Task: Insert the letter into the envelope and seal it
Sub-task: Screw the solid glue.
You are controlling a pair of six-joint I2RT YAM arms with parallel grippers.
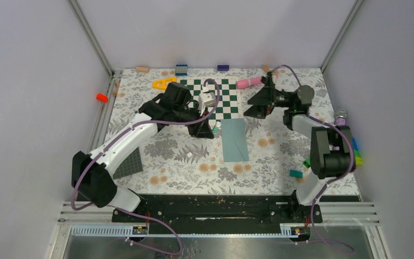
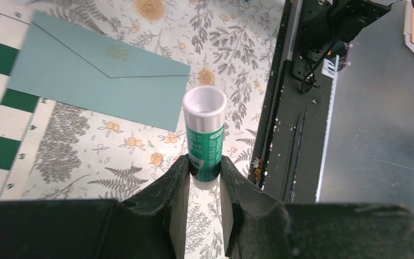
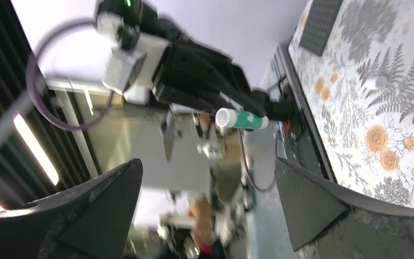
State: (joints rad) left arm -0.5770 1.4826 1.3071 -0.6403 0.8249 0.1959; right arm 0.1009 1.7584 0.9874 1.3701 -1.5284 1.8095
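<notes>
Baseplate (image 1: pixel 128 163), dark grey, lies at the far left of my overhead feed, beside the left arm's elbow. From there the arm reaches inward, and the left gripper (image 1: pixel 214 128) hangs at the near edge of the chessboard (image 1: pixel 215 97). From above I can barely make out what it carries. The left wrist camera settles it: both fingers are clamped on a green-and-white glue stick (image 2: pixel 205 135), its white end facing the lens. That camera also shows the envelope (image 2: pixel 97 75) lying flat on the floral mat with its triangular flap folded down and one end overlapping the checkered squares. From overhead the envelope sits just to the right of the left gripper. Further right, the right gripper (image 1: pixel 259 97) hovers above the mat near the board's right edge. Its own camera shows the jaws spread wide with nothing between them, looking across at the glue stick
</notes>
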